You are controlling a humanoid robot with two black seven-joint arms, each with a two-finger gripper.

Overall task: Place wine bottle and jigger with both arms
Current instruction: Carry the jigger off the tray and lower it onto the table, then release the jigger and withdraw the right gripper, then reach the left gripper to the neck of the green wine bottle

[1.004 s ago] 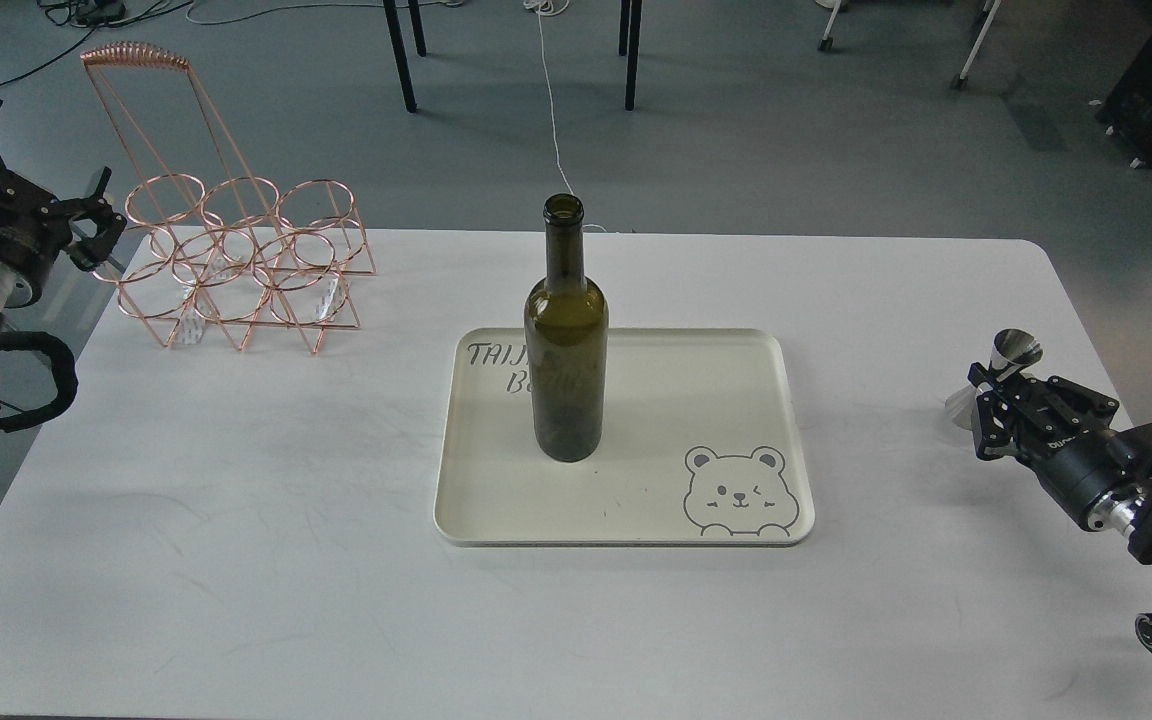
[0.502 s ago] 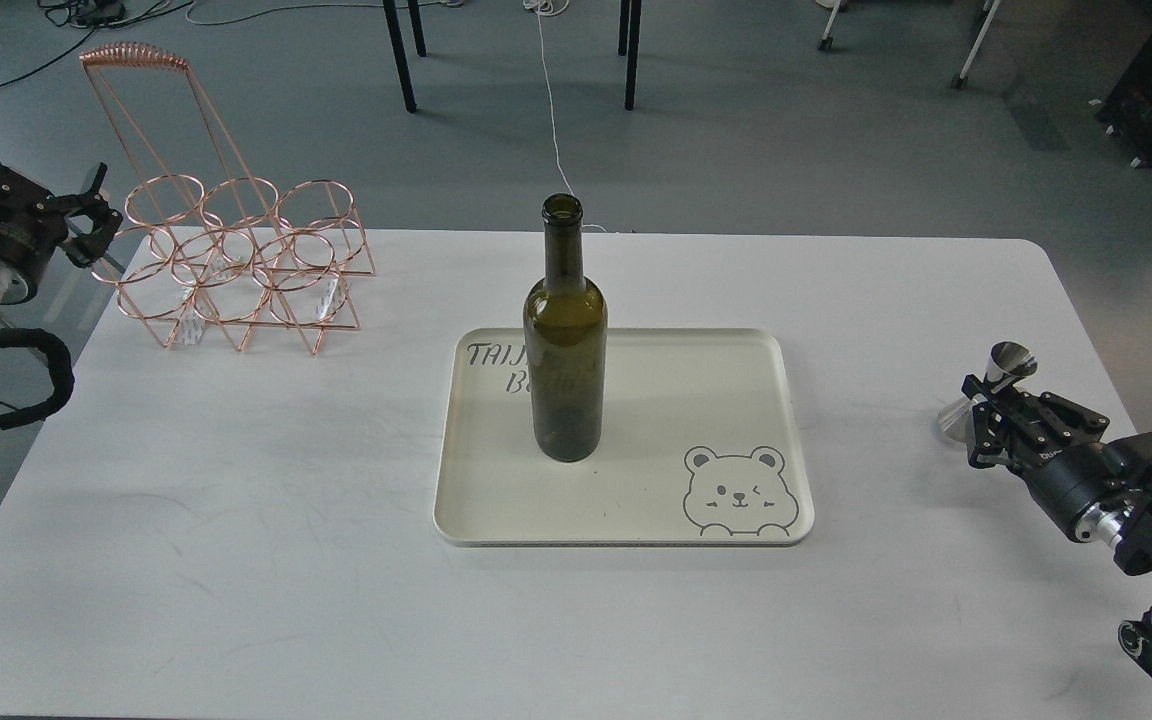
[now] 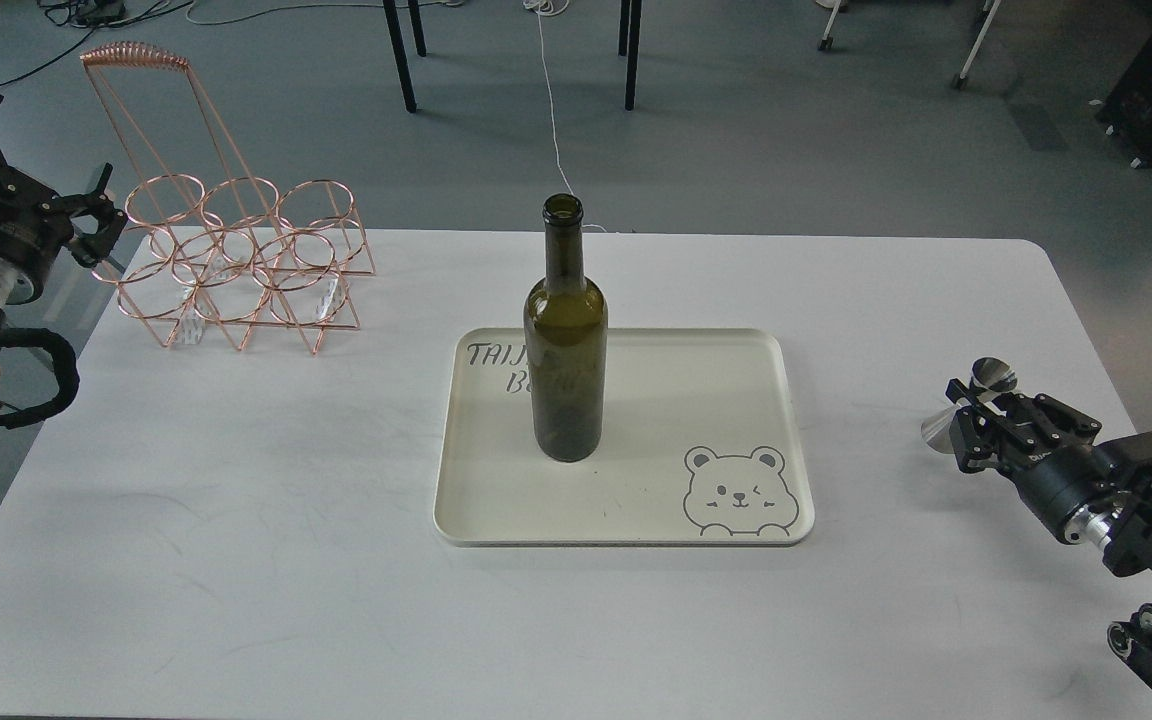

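Jigger (image 3: 976, 402) sits clamped in your right gripper (image 3: 971, 425), wine bottle (image 3: 565, 340) upright on the tray (image 3: 636, 520) well left of it; left gripper is open and empty.

Soft, even room light falls from overhead, leaving only faint shadows on the white table (image 3: 236, 520). The picture is sharp throughout, though the right gripper (image 3: 971, 440) is dark, its fingers perhaps merging; a small glint shows just above it.
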